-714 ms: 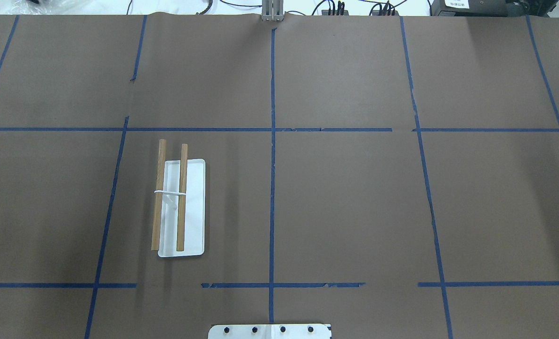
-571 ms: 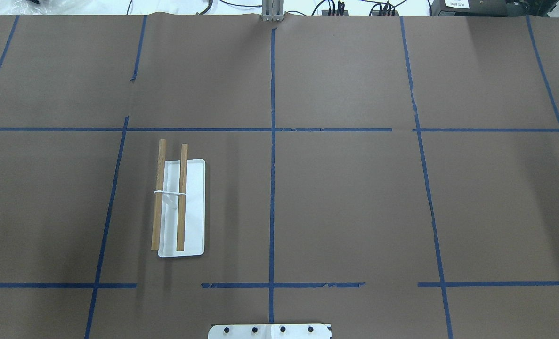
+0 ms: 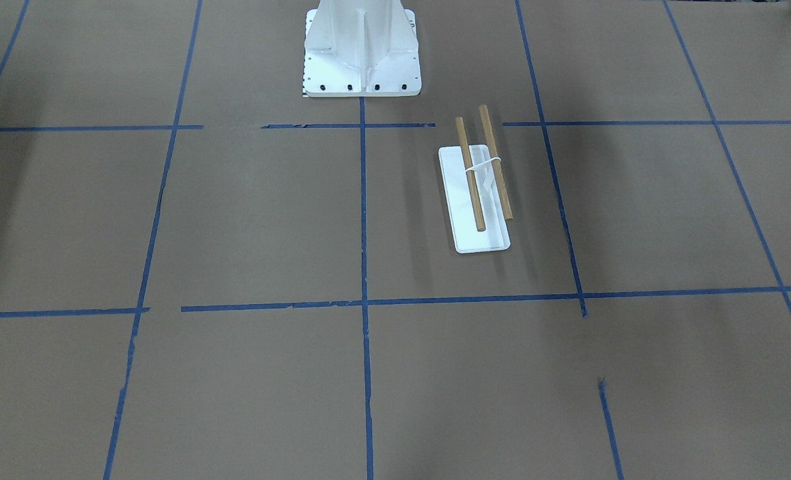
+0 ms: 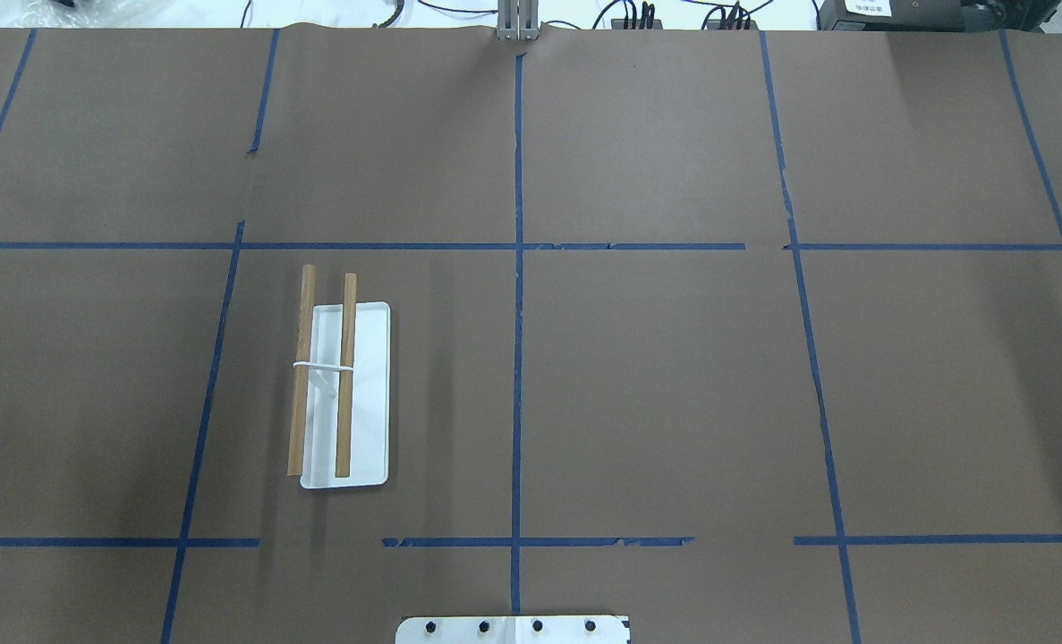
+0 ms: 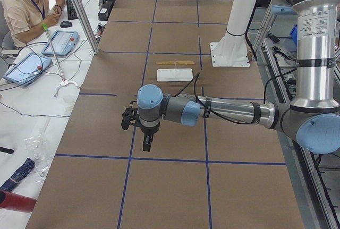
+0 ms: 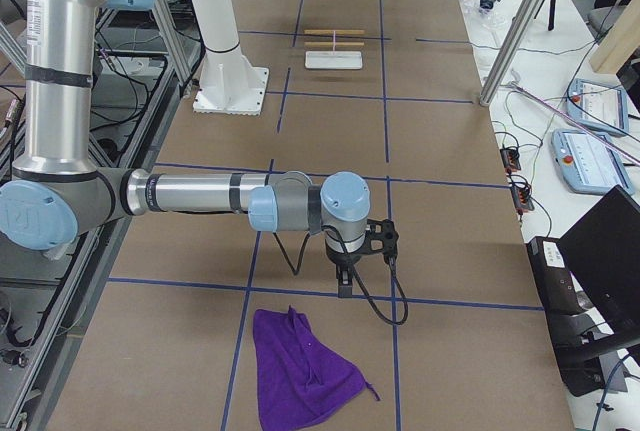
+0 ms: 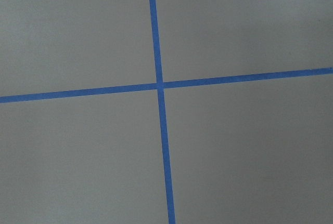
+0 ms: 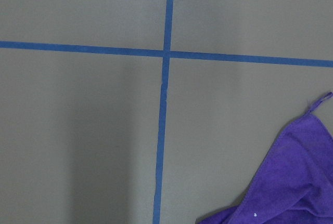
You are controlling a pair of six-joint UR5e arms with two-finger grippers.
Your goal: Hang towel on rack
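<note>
Neither claw shows in the overhead or front views. The left claw [image 5: 147, 143] appears only from the table's left end and the right claw [image 6: 345, 281] only from its right end, so I cannot tell whether either is apart or together. The right wrist view cuts the towel [image 6: 300, 371] off at its lower corner. The towel is purple and soft, rumpled into a rough wedge with a thin thread trailing from one corner. It lies on the brown tabletop [image 4: 674, 376] at the robot's right end, near the right claw but apart from it. The rack [image 4: 369, 394], two wooden rods over a white base, stands well apart from the towel.
</note>
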